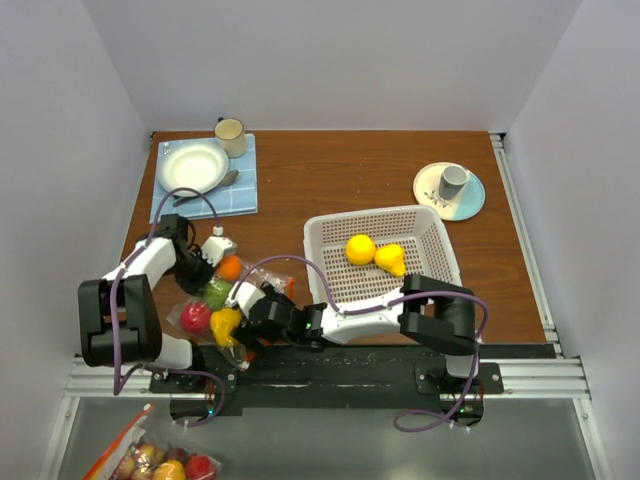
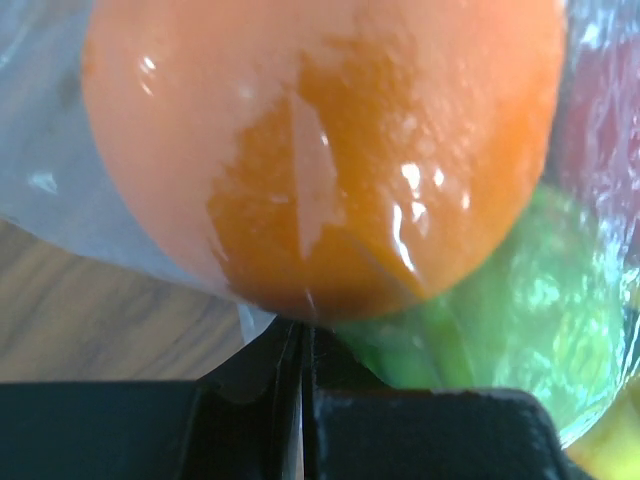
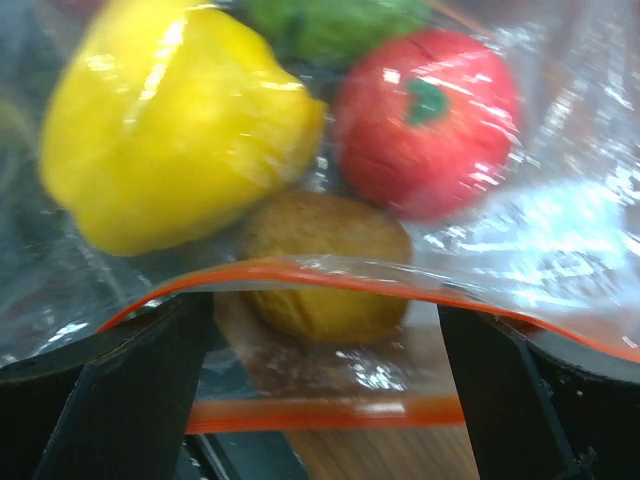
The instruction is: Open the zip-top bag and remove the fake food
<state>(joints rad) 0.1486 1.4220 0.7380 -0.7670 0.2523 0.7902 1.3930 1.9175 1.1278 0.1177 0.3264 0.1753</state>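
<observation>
Clear bag (image 1: 222,300) lies at counter (image 1: 350,180) front-left, zip mouth parted, w/ fake food (image 3: 170,130) inside: orange, green, red, yellow, brown pcs. L claw (image 2: 300,345) is pinched shut on bag film under the orange (image 2: 320,150). R claw (image 3: 320,380) gapes wide at the zip strip (image 3: 330,280), gripping nothing. 2 yellow fruits (image 1: 374,252) sit in basket (image 1: 440,245).

zip-top bag (image 3: 565,235) cropped, yellow pepper (image 3: 170,130) blurred
</observation>
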